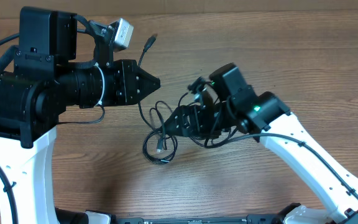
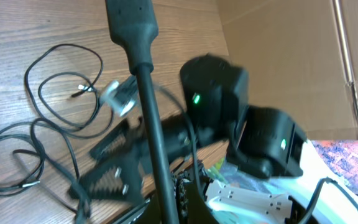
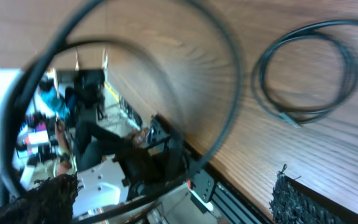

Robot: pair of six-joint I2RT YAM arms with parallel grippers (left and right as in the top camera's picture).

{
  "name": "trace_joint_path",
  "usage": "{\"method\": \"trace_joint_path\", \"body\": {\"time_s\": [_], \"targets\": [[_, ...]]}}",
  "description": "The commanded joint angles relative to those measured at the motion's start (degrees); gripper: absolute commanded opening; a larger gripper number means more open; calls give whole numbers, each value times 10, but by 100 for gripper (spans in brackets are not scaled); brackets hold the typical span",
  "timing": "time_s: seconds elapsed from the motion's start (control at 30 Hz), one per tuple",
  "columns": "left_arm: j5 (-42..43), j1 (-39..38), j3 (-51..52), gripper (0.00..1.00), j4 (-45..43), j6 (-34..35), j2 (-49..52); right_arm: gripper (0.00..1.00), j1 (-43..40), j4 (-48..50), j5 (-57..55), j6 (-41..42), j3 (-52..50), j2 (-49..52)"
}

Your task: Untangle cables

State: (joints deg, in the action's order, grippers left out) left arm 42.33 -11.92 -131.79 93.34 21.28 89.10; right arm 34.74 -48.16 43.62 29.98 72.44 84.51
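Observation:
The cables (image 1: 160,144) lie as thin black loops in a small tangle mid-table. My left gripper (image 1: 156,81) is shut on one black cable (image 2: 146,87). Its plug end (image 1: 151,41) sticks up past the jaws, and the cord trails down to the tangle. In the left wrist view the plug (image 2: 131,22) is large and close. My right gripper (image 1: 170,123) is open high over the tangle's right side, and its ridged fingers (image 2: 114,177) are spread. In the right wrist view a blurred cable loop (image 3: 232,93) arcs near the lens and a coil (image 3: 306,71) lies flat on the wood.
The table is bare wood (image 1: 260,50). A cardboard wall (image 2: 278,50) stands behind the right arm. A black rail (image 1: 197,219) runs along the table's front edge. The left arm's bulky body (image 1: 36,93) fills the left side.

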Motion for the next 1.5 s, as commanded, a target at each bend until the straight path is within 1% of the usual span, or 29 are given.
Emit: {"method": "trace_joint_path", "body": {"time_s": [0.0,0.2,0.53,0.63,0.73,0.87,1.0,1.1,1.17,1.3,1.37,1.4,1.47], "targets": [[34,-2,-6,4,-4,10,0,100,25,7,-9,0,9,4],[66,-2,-6,4,-3,10,0,100,43,7,-39,2,7,6],[177,-2,-6,4,-12,5,0,100,43,9,-47,2,6,9],[212,-2,-6,4,-19,-11,0,100,43,8,-62,2,6,13],[221,-2,-6,4,-19,-12,0,100,43,-13,-142,10,6,16],[215,-2,-6,4,-10,-26,0,99,42,-67,-303,63,6,18],[168,-2,-6,4,6,-26,0,97,41,-118,-439,103,6,18],[90,-1,-6,4,30,-9,0,96,41,-153,-516,134,6,18],[35,-1,-6,4,35,7,0,96,41,-168,-544,137,6,18],[-41,-1,-6,4,35,33,0,96,41,-189,-591,137,6,18],[-99,-1,-6,4,35,49,0,97,41,-201,-621,137,6,18],[-134,-1,-6,4,35,54,0,100,41,-205,-634,137,6,18],[-203,-1,-4,4,35,63,0,100,40,-213,-658,137,6,18]]}}
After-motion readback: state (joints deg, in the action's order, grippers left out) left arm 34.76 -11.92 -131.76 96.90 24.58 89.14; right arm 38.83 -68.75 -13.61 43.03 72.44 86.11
